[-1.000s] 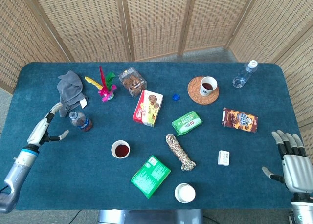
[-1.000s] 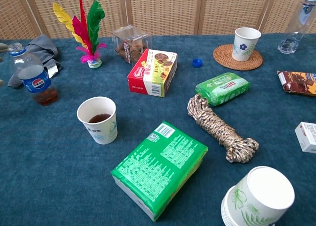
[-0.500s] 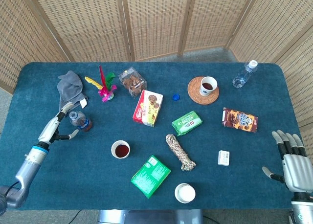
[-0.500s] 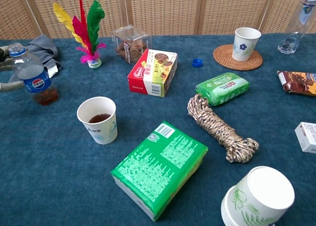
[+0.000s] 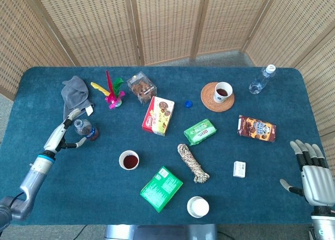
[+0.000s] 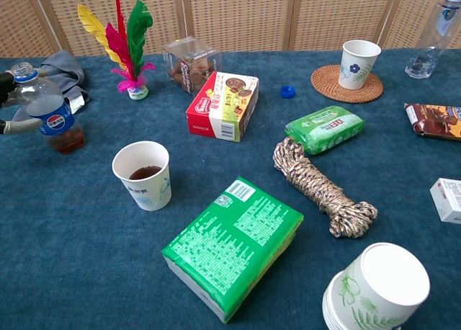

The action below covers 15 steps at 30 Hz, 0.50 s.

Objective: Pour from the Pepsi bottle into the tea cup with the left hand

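The Pepsi bottle (image 5: 85, 130) (image 6: 49, 112) stands upright at the table's left, with a little dark drink in its base. My left hand (image 5: 64, 132) reaches it from the left, one finger (image 6: 7, 79) by the neck and the thumb (image 6: 17, 127) by the label, fingers still apart on either side. A paper cup of dark tea (image 5: 129, 160) (image 6: 143, 174) stands to the bottle's right, nearer the front. Another tea cup (image 5: 223, 91) (image 6: 359, 63) sits on a woven coaster at the back right. My right hand (image 5: 314, 172) rests open at the front right.
A grey cloth (image 5: 74, 96) lies behind the bottle, and a feather shuttlecock (image 6: 126, 42) stands to the cloth's right. Further right are a biscuit box (image 6: 223, 105), green packs (image 6: 234, 243) (image 6: 324, 128), a rope coil (image 6: 320, 189), stacked paper cups (image 6: 374, 287) and a loose blue cap (image 6: 288, 92).
My left hand has moved right and forward from the table's left edge until its fingers bracket the Pepsi bottle. The right hand has stayed still.
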Motion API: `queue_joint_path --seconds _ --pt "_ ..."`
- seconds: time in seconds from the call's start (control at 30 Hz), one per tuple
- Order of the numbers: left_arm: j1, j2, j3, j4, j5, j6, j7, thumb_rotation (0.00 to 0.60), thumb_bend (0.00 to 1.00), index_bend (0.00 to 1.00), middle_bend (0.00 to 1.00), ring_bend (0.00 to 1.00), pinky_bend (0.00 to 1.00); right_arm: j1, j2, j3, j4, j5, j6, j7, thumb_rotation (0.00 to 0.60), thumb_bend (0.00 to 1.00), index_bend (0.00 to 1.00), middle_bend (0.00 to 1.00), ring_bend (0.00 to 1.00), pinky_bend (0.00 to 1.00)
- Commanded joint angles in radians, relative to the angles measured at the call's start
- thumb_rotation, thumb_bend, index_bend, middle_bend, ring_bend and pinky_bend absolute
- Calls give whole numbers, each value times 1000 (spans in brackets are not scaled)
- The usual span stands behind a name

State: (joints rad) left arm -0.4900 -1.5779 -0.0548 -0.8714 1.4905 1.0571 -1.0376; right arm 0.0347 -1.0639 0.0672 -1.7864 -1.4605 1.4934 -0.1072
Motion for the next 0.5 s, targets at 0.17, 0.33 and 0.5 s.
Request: queue_joint_path --seconds 0.17,0.33,0.5 --pt "-9 -7 1 0 4 1 -2 600 370 0 0 0 0 1 1 0 1 2 -2 4 600 79 0 0 0 0" --pt "-15 -13 -1 -3 2 -1 3 600 370 0 0 0 0 0 3 0 -2 0 0 8 600 79 0 0 0 0" --pt "-18 -21 -7 -1 -10 -8 12 600 370 0 0 0 0 0 7 -2 -3 -2 -1 15 600 79 0 0 0 0"
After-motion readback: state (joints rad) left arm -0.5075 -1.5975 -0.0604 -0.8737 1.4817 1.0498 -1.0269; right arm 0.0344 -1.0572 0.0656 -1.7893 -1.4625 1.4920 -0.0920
